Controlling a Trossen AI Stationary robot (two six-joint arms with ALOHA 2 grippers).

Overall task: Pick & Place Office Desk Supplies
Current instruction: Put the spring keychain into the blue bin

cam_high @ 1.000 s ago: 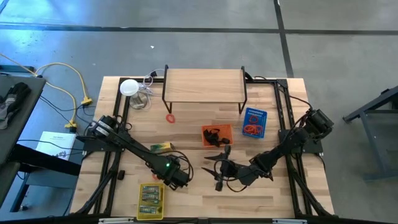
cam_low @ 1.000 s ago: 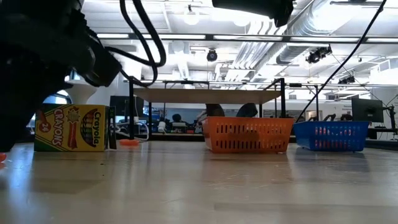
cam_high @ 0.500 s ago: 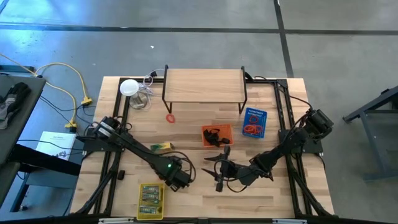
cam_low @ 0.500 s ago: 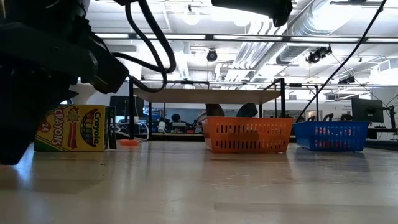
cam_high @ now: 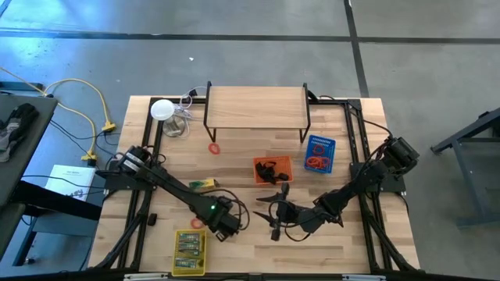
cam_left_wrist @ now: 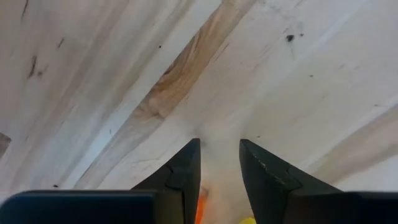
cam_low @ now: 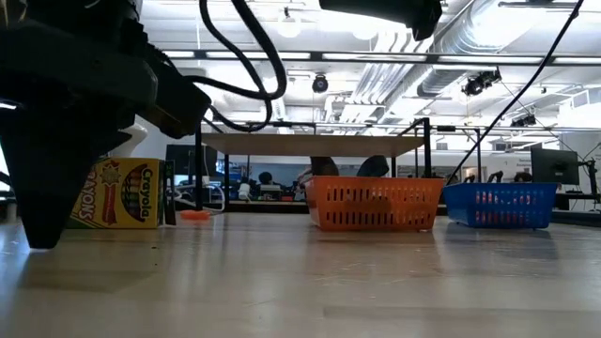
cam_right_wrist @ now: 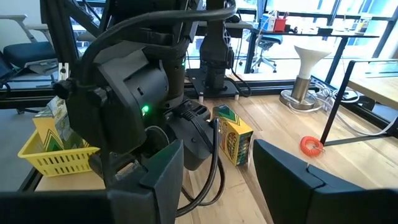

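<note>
Two tools are over the wooden counter [cam_high: 242, 250]. The left tool [cam_high: 221, 226] points down at the counter, its fingertips [cam_left_wrist: 186, 163] set slightly apart with bare wood between them; a sliver of orange shows low between the fingers, but whether anything is grasped cannot be told. Just beside this tool is the yellow basket [cam_high: 188, 251] holding yellow-green packs [cam_high: 187, 244]. One crayon box [cam_high: 203, 184] lies on the counter near the left arm.

The right tool [cam_high: 273, 209] is near the left tool, released, with its fingers spread and nothing between them. Just beyond it stands the orange basket [cam_high: 273, 170] containing black clips [cam_high: 269, 168]; beside that is the blue basket [cam_high: 319, 153] with red bands [cam_high: 316, 162]. One red band [cam_high: 214, 148] lies loose on the counter near the wooden shelf [cam_high: 256, 107].
</note>
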